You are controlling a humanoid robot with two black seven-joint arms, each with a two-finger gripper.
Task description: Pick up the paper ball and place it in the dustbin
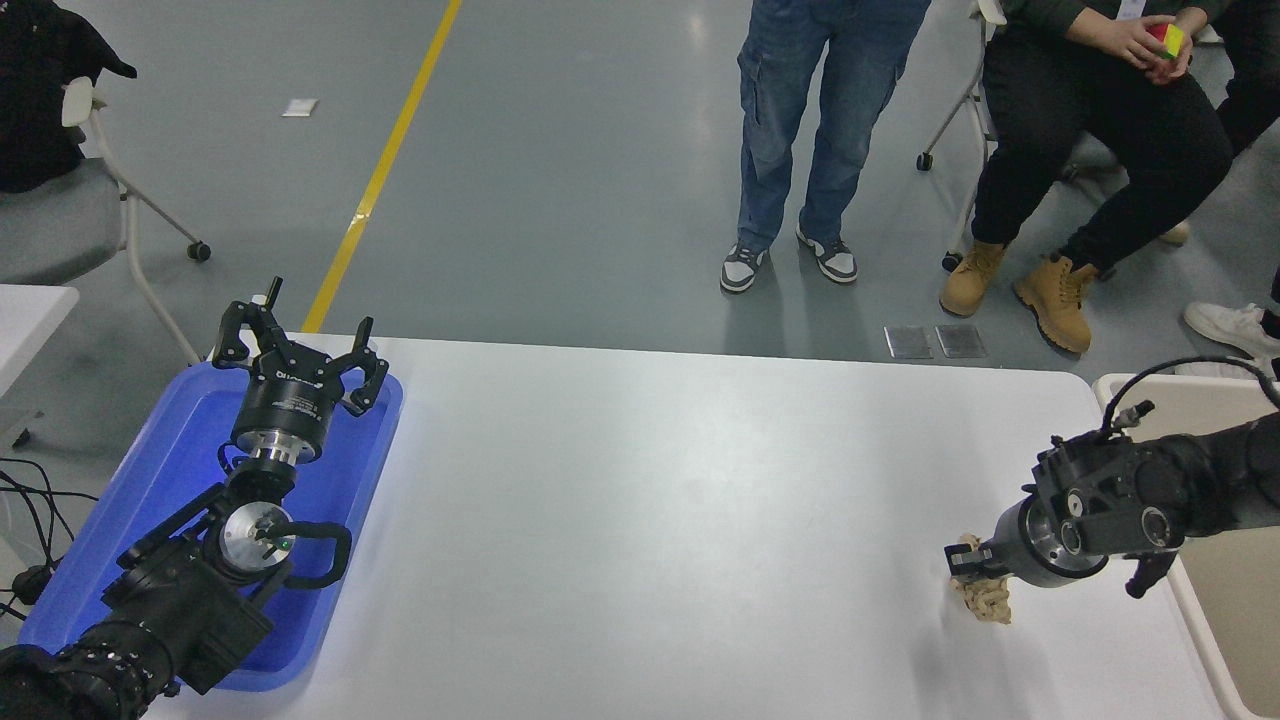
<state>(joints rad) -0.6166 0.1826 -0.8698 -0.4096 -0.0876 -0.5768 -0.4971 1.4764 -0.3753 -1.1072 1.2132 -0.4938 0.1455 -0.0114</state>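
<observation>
The paper ball, a crumpled tan wad, lies on the white table near its right front. My right gripper comes in from the right edge and reaches down onto the ball; its fingers are closed around the wad, which partly hides under the gripper body. The dustbin, beige with a thick pale rim, stands just off the table's right edge, behind my right arm. My left gripper is parked open above a blue tray at the lower left.
The shallow blue tray lies at the table's left edge under the left arm. People stand and sit beyond the far side; one seated person holds a coloured cube. A chair stands at far left.
</observation>
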